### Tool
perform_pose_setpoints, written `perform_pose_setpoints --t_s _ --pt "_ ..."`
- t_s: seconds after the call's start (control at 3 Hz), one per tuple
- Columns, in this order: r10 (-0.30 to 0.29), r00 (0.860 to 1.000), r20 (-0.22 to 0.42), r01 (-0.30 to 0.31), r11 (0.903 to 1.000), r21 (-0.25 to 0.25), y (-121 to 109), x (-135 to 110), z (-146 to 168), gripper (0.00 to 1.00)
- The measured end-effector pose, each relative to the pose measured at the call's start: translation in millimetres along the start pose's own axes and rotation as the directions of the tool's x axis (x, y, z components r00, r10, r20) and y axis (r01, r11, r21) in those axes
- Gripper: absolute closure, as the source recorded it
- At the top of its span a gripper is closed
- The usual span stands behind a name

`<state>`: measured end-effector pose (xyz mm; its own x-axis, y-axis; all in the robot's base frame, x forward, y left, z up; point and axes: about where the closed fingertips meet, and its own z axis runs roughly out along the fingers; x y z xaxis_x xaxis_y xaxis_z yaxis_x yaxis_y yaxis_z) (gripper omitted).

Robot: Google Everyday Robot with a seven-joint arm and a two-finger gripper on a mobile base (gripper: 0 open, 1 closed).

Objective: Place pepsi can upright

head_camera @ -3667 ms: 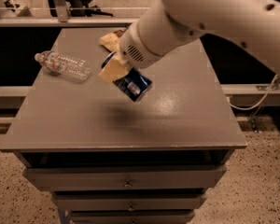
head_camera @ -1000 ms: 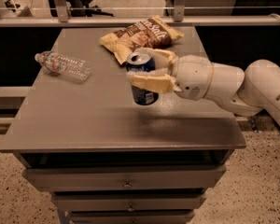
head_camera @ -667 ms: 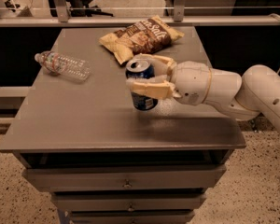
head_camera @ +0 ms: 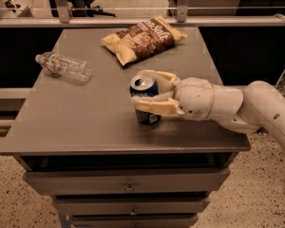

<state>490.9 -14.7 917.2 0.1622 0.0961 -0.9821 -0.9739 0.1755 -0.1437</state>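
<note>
The can [head_camera: 148, 117] stands upright near the middle of the table [head_camera: 76, 127], a little toward the front edge, its silver top facing up and its base seemingly flat on the surface; the gripper [head_camera: 141, 89] reaches in from the right and is letting go of it, one finger across the front of the blue wall and the other behind the rim, and the jaws are opening around the can.

A drink can of this kind is probably light and thin-walled; it dents under a hard squeeze and its painted skin is smooth and a bit slippery, so a modest grip across the middle of the body suits it best, not the rim and not the base. Being narrow for its height, it could tip if the fingers drag on it while letting go; a straight, even opening looks safest.

As for containers: the top of the can shows a dark patch that may be the opening, but whether any drink is inside cannot be told. A clear bottle [head_camera: 64, 66] lies on its side at the left rear, well apart from the can; no liquid level shows in it. A snack bag [head_camera: 142, 39] lies flat at the back, apparently puffed and closed. The drawers [head_camera: 128, 180] under the tabletop are shut, their contents hidden.
</note>
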Motion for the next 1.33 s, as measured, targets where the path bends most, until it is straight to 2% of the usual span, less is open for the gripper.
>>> perform_pose_setpoints --t_s 0.67,1.0,1.33 --pt "-0.036 0.998 -0.048 0.034 0.9990 -0.028 5.2 13.2 -17.6 0.15" --pt "-0.037 0.995 -0.091 0.035 0.9991 -0.026 5.2 17.0 -31.0 0.00" --pt "-0.046 0.985 -0.168 0.045 0.9989 -0.010 -4.2 7.1 -59.0 0.00"
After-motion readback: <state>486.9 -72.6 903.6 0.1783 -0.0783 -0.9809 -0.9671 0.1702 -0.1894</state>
